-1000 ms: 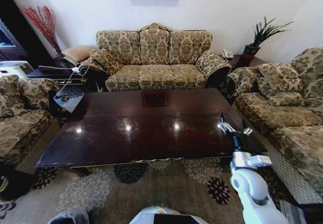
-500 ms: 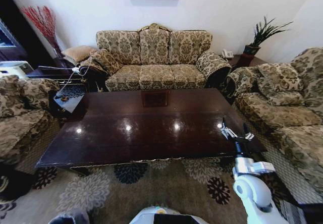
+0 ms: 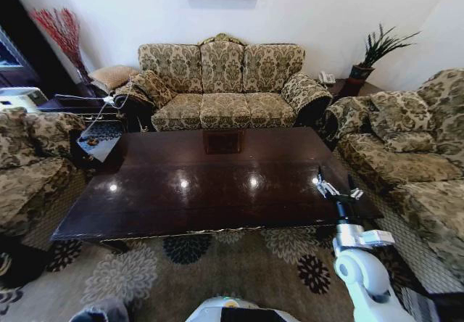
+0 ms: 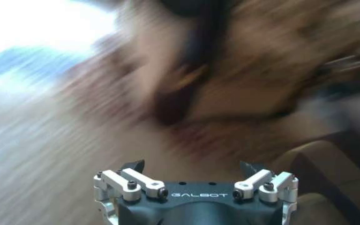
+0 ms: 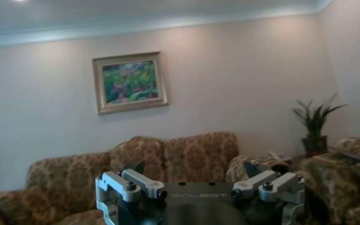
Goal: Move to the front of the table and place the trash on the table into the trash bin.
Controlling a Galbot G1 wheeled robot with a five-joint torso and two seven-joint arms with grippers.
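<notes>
Front and centre, the counter (image 3: 217, 184): sitting low and glossy dark brown on the patterned carpet (image 3: 239, 264), square inlay showing at its far middle, ceiling lights glinting off the top.
Right pincer (image 3: 334, 185): hovering over the counter's near right corner, pointing away toward the room, fingers spread apart and gripping nothing.
Right pincer from its own wrist camera (image 5: 192, 171): two dark fingertips standing well apart, aiming level at the far wall.
Right arm (image 3: 360, 264): rising white from the lower right, wrist just past the counter's front edge.
Left pincer (image 4: 192, 166): appearing in the left wrist view with fingertips set wide and nothing between them; background streaking into brown blur, too smeared for telling what lies beyond.
Far sofa (image 3: 225, 86): standing against the back wall behind the counter, floral upholstery, three seats.
Right sofa (image 3: 413, 155): flanking the counter on the right, same pattern.
Left armchair (image 3: 32, 162): flanking on the left.
Side table (image 3: 98, 144): tucked by the counter's far left corner, cables draping above it.
Framed painting (image 5: 130, 82): hanging on the wall above the far sofa.
Potted plant (image 3: 373, 54): perching in the far right corner.
Red branches (image 3: 61, 32): standing in the far left corner.
</notes>
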